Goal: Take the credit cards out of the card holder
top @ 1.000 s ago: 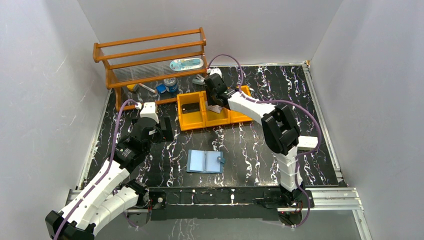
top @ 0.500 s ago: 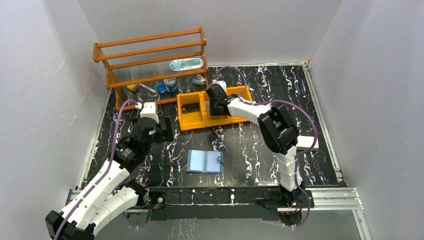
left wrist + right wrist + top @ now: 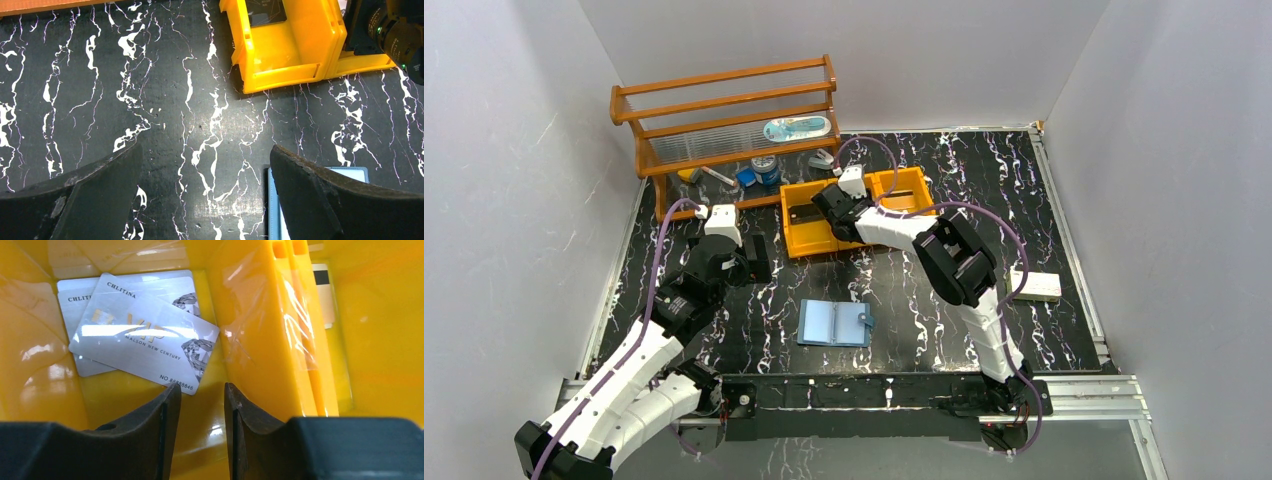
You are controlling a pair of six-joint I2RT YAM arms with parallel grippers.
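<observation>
The light blue card holder (image 3: 835, 323) lies open and flat on the table near the front; its edge (image 3: 274, 207) shows beside my left gripper's right finger. My left gripper (image 3: 205, 150) hovers open over bare table left of the holder, holding nothing. My right gripper (image 3: 826, 205) hangs inside the orange tray (image 3: 796, 245). Its jaws (image 3: 202, 390) stand apart with nothing between them. Just beyond them silver-grey credit cards (image 3: 142, 340) lie overlapped on the tray floor. A tan card (image 3: 325, 297) lies past the divider. A dark card (image 3: 804, 215) is in the left compartment.
A wooden rack (image 3: 724, 110) with small items under it stands at the back left. A white box (image 3: 1036, 285) lies at the right near my right arm. The tray's yellow wall (image 3: 285, 55) is ahead of my left gripper.
My right arm has swung left across the tray and lower into it, and its jaws have parted slightly. The white box has come into fuller view. The left arm and card holder have not moved.
</observation>
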